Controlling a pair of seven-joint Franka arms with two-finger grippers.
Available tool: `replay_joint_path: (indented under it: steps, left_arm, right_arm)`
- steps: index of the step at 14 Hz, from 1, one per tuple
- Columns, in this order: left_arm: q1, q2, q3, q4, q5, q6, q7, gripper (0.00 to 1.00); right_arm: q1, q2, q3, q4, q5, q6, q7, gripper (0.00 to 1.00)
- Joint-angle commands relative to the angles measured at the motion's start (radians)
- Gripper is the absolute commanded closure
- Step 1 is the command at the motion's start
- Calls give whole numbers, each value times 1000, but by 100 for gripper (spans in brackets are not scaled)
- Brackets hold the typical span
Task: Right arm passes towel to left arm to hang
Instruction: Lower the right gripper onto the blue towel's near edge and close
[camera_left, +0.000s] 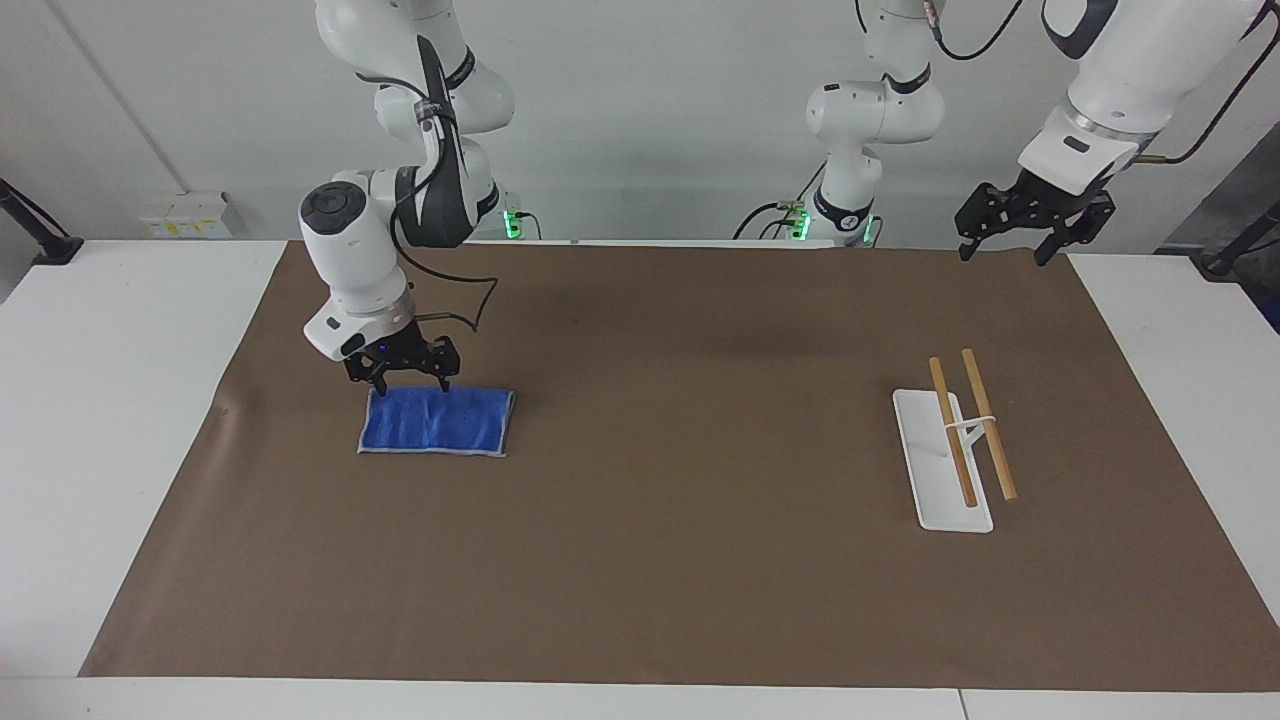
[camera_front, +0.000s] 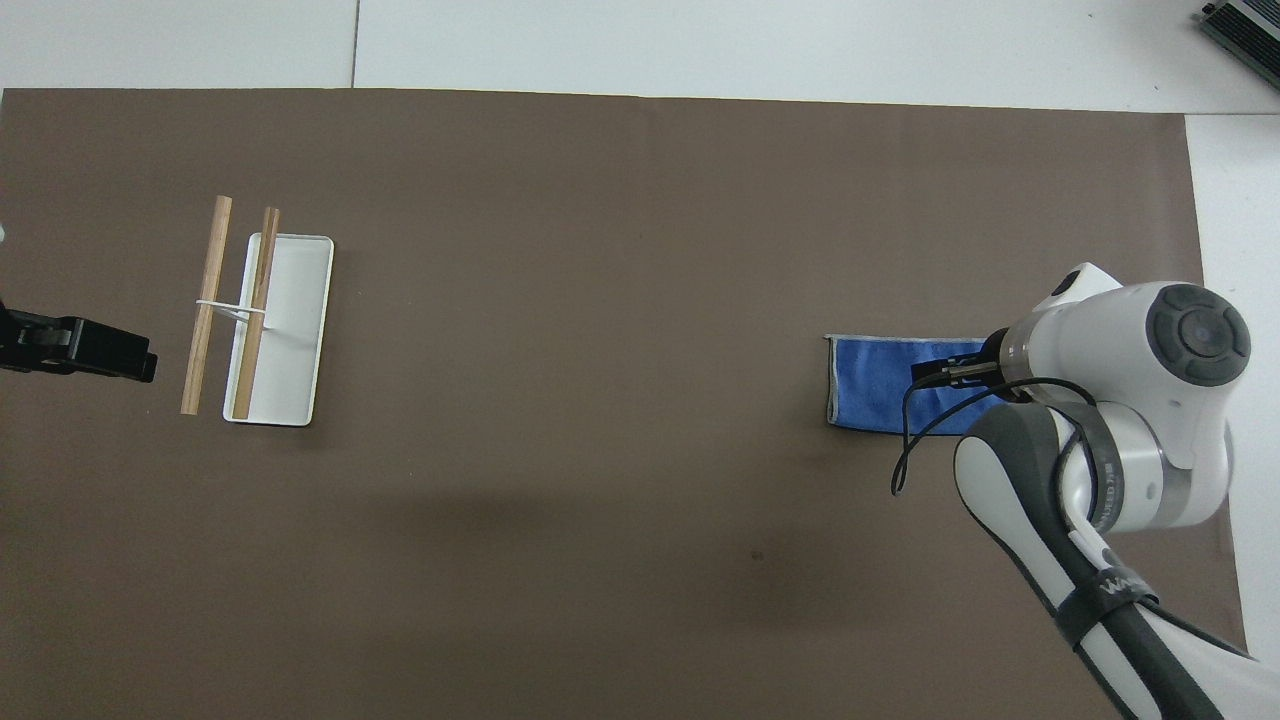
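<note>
Right claw (camera_left: 410, 383) is spread wide, empty, tips about a hand's width above the towel (camera_left: 437, 422), midway between its front and back edges, toward the right arm's end of it. The tips don't touch the cloth yet; there's still a clear gap.

Towel lies flat under the claw on the brown mat (camera_left: 660, 560), folded rectangle, grey edging visible.

Step in hand, as I read it: pinch and lift. To do it well, drop straight down so both tips press into the cloth, then close. Grab near that end so plenty hangs free for the handover. Lift slowly, since terry can slip.

Left claw (camera_left: 1020, 222) waits open, up in the air over the left arm's end of the mat, with the rack (camera_left: 945, 470) and its two wooden rods (camera_left: 985, 420) well apart from the right claw, toward the left arm's end of the table (camera_left: 120, 400).
</note>
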Motion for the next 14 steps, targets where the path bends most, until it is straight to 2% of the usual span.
replay_joint_path:
  steps: [1,4,8,14]
  left_arm:
    - [8,-12,-3,-3,-6,-11,-9,0]
    - [8,-12,-3,-3,-5,-11,-9,0]
    - [8,-12,-3,-3,-6,-11,-9,0]
    - [8,-12,-3,-3,-6,-11,-9,0]
  right_arm:
    - [-9,5,4,-77,15,109,-37,0]
    - [-9,39,4,-106,15,209,-51,0]
    - [-9,95,4,-113,15,280,-60,0]
    - [-9,106,6,-120,17,295,-56,0]
